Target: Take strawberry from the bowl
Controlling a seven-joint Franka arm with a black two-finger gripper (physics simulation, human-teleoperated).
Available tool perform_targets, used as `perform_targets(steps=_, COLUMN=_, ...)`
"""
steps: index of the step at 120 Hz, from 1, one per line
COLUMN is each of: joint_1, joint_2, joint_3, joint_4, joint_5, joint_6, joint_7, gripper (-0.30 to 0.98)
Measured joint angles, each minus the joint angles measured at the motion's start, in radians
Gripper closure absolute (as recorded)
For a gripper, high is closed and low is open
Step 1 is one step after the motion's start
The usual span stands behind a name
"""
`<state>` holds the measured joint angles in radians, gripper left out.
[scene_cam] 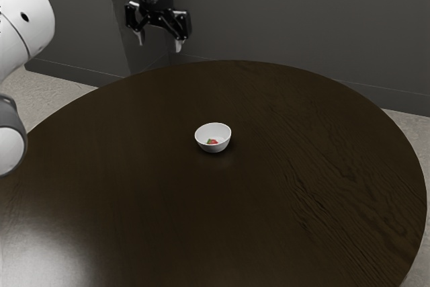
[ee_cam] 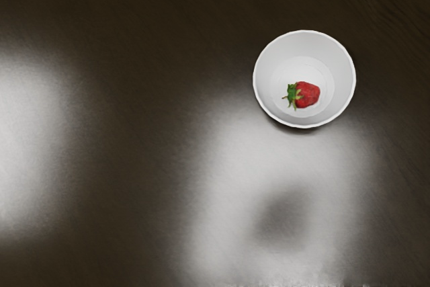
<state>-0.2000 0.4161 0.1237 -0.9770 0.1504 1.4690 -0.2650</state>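
- Your gripper [scene_cam: 160, 42] hung higher than the bowl [ee_cam: 279, 57] and well apart from it, its jaws released and empty.
- The strawberry [ee_cam: 308, 95] lay on its side at the bottom of the bowl.
- You needed to centre over the bowl first, then descend slowly, both fingertips inside it.
- A gentle squeeze and straight lift would likely have avoided tipping the bowl.

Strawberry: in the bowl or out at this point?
In. The strawberry lies on the inside bottom of the white bowl, within its rim.
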Motion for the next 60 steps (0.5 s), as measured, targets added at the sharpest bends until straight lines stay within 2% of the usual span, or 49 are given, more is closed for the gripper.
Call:
perform_targets(steps=21, joint_1=0.000, joint_2=0.010, joint_3=-0.008, joint_4=-0.050, joint_5=-0.009, joint_6=0.012, joint_7=-0.011, gripper=0.00)
perform_targets(steps=34, joint_1=-0.001, joint_2=0.002, joint_3=-0.008, joint_4=-0.210, joint_5=-0.016, joint_6=0.073, joint_7=-0.017, gripper=0.00)
perform_targets(steps=60, joint_1=-0.001, joint_2=0.010, joint_3=-0.011, joint_4=-0.432, joint_5=-0.107, joint_6=0.260, joint_7=-0.027, gripper=0.00)
